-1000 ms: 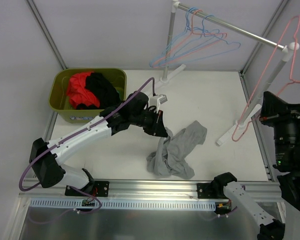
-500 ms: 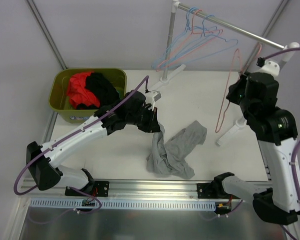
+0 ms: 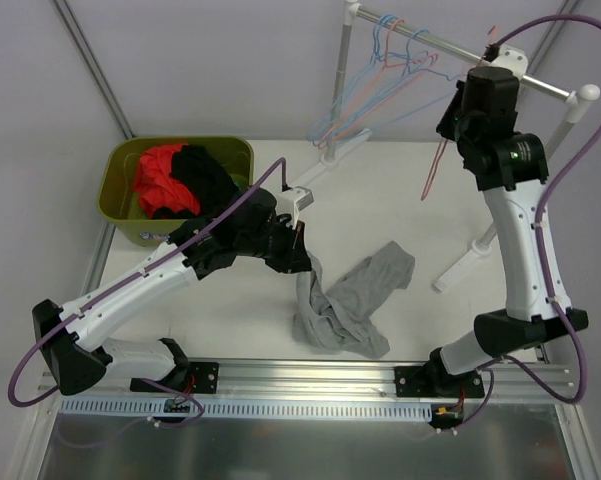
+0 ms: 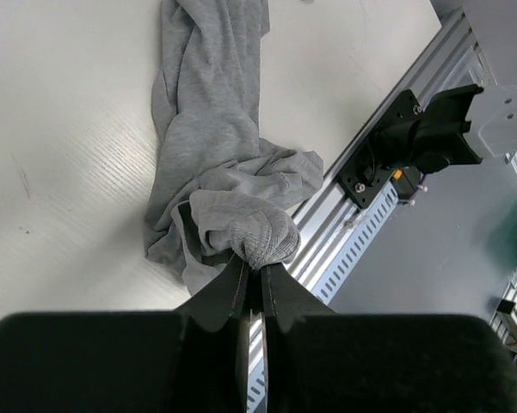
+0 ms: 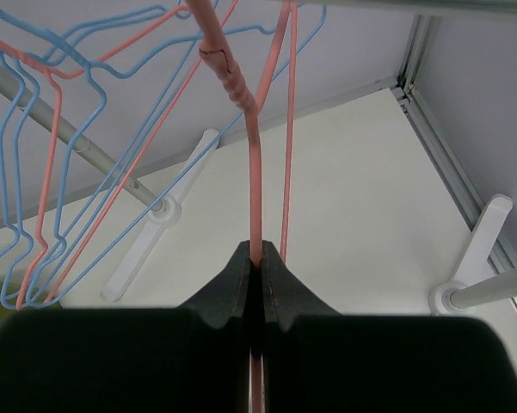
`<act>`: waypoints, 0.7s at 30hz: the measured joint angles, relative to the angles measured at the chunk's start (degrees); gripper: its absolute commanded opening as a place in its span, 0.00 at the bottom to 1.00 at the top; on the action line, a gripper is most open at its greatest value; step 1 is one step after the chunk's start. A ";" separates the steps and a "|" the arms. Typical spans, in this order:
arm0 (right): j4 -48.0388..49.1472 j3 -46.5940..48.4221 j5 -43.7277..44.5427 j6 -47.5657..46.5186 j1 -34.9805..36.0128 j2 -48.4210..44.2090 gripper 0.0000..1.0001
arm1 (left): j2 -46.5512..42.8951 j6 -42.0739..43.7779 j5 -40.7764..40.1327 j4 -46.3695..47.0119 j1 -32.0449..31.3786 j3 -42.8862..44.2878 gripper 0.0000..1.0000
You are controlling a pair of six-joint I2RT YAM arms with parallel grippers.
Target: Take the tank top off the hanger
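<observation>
Table point(image 4: 60, 138): tank top point(image 4: 211, 112) pinched in L pincer point(image 4: 252, 265).

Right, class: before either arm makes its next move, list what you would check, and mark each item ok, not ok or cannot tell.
1. Left gripper shut on the tank top: ok.
2. Right gripper shut on the pink hanger: ok.
3. Tank top off the pink hanger: ok.
4. Pink hanger's hook over the rail: cannot tell, the hook runs out of the wrist view.
5. Tank top lifted clear of the table: not ok, most of it lies on the table.
</observation>
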 measured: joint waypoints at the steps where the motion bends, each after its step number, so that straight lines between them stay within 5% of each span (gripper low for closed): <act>1: 0.28 0.50 -0.48 0.00 -0.07 1.68 0.00 | -0.07 0.17 0.59 -0.22 0.00 -0.15 0.01; 4: 0.70 0.85 -2.54 0.52 -0.04 5.97 0.00 | -0.24 0.76 1.60 -0.26 0.00 -0.24 0.07; 10: 1.84 0.85 -5.20 2.34 0.83 10.97 0.00 | -0.70 1.64 1.66 -0.26 0.00 -0.24 0.32; 15: 2.93 0.85 -6.03 3.41 1.14 11.41 0.00 | -0.70 1.62 0.76 -0.31 0.00 -0.24 0.35; 21: 3.91 0.85 -6.69 4.02 1.14 11.41 0.04 | -0.68 2.69 -0.59 -0.70 0.00 0.22 0.77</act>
